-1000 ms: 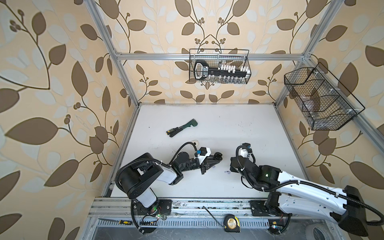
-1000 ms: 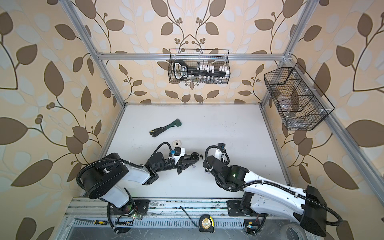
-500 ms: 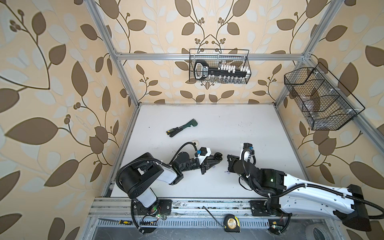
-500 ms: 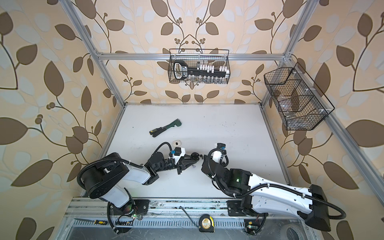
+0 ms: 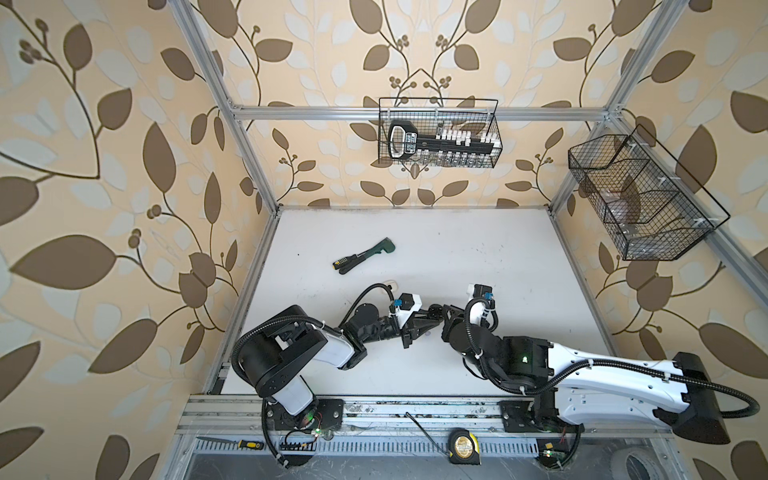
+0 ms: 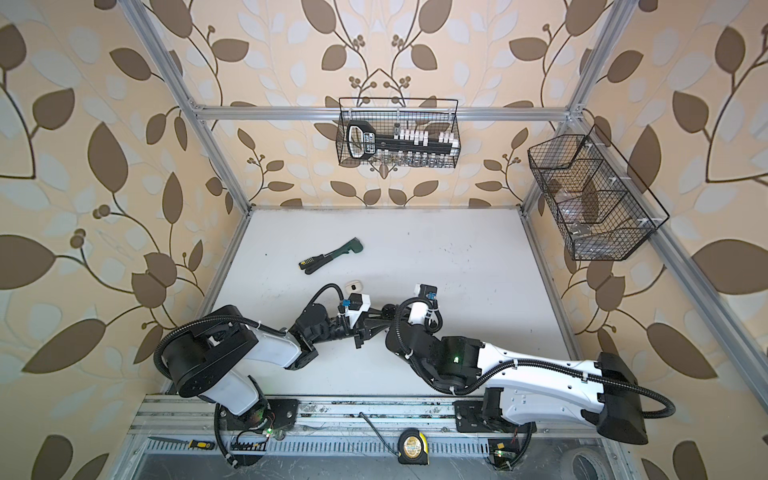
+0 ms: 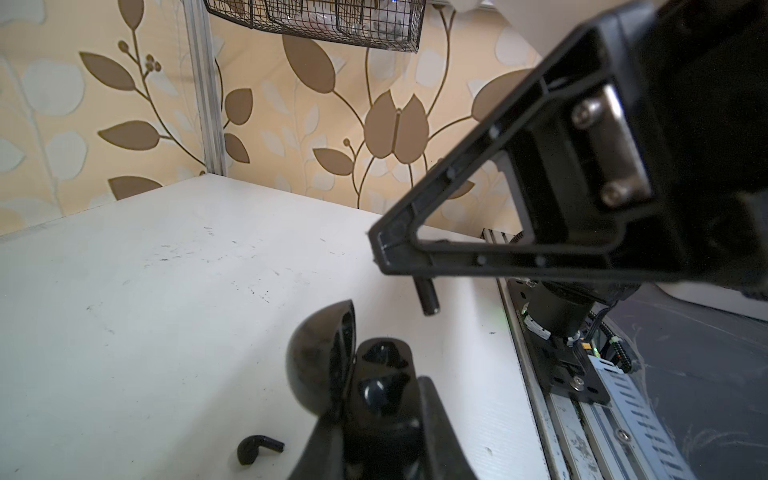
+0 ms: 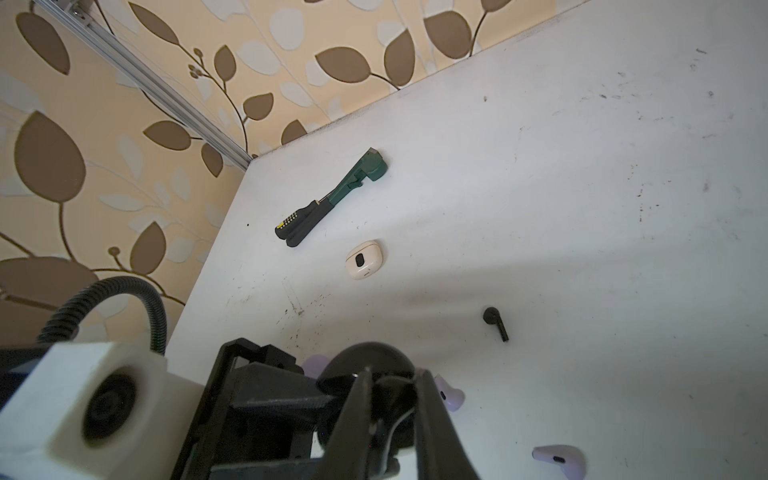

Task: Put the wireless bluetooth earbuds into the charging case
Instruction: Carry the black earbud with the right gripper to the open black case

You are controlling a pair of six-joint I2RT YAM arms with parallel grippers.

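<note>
My left gripper (image 7: pixel 380 401) is shut on the black charging case (image 7: pixel 384 376), whose domed lid (image 7: pixel 320 361) stands open; one well holds a dark round shape. My right gripper (image 7: pixel 409 257) hangs just above the case, shut on a black earbud whose stem (image 7: pixel 429 300) pokes down below its tips. In both top views the two grippers meet at mid-table (image 5: pixel 436 319) (image 6: pixel 384 316). A second black earbud (image 7: pixel 259 448) (image 8: pixel 496 324) lies loose on the table. Two lilac earbuds (image 8: pixel 451 397) (image 8: pixel 559 459) lie near the right gripper (image 8: pixel 392 376).
A cream closed case (image 8: pixel 364 259) (image 6: pixel 354 286) and a green-and-black hand tool (image 5: pixel 363 255) lie behind the grippers. Wire baskets hang on the back wall (image 5: pixel 438 133) and the right wall (image 5: pixel 640 199). A tape measure (image 5: pixel 461 446) sits on the front rail.
The right arm has swung left and its gripper now sits over the case held by the left gripper. The left arm has stayed still.
</note>
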